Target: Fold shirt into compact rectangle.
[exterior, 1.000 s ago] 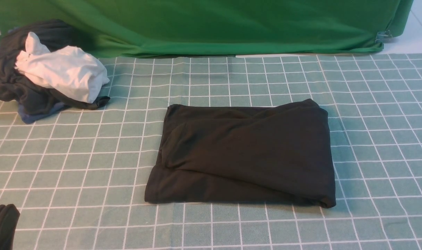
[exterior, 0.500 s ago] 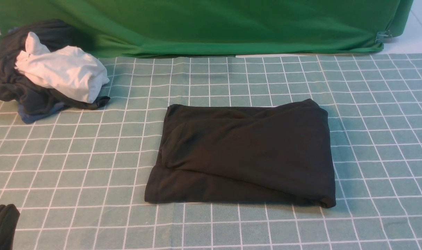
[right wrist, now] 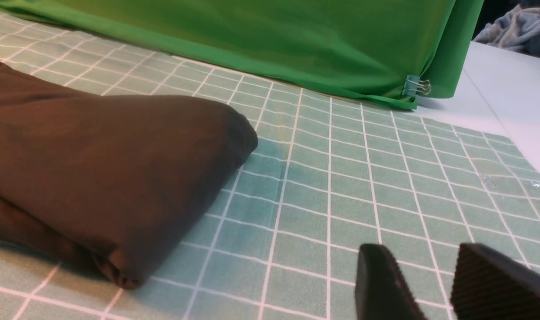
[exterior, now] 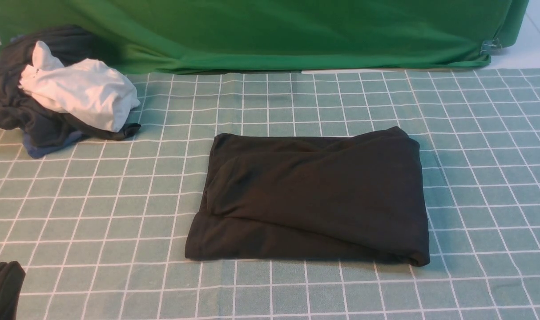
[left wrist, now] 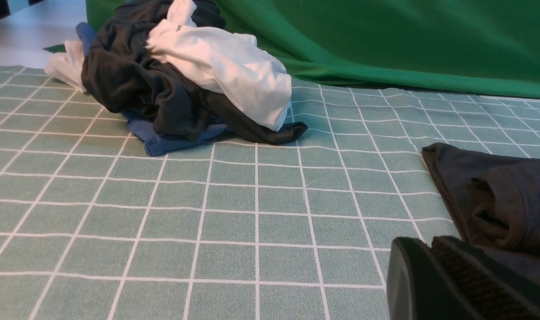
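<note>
Shirt, black, folded into rectangle on checked cloth.
Left gripper closed, empty; right gripper jaws apart, empty.

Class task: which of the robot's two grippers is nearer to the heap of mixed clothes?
Left. The left gripper sits at the folded black shirt's left side, facing the heap. The right gripper is beyond the shirt's right side.

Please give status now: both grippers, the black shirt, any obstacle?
Left gripper shut, right gripper open, both empty. Plain black cotton shirt folded rectangular on checked cloth. Nothing blocking.
</note>
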Robot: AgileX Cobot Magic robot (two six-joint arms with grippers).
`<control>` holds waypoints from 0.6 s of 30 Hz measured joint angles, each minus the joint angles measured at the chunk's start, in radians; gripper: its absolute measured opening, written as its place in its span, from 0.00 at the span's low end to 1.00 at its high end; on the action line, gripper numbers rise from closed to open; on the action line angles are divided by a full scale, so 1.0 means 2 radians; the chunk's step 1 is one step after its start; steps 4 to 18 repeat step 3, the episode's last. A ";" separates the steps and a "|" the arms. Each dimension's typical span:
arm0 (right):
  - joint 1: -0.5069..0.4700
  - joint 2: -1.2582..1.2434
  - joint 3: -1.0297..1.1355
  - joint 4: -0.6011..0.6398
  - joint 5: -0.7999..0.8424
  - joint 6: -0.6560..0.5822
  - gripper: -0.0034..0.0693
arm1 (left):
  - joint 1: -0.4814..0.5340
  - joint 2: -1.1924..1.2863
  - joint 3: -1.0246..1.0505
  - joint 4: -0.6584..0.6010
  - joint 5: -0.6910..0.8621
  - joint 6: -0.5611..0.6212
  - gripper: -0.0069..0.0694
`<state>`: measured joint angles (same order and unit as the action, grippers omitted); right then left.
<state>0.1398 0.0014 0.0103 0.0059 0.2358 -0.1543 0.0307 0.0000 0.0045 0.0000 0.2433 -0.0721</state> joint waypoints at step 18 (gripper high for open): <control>0.000 0.000 0.000 0.000 0.000 0.000 0.38 | 0.000 0.000 0.000 0.000 0.000 0.000 0.11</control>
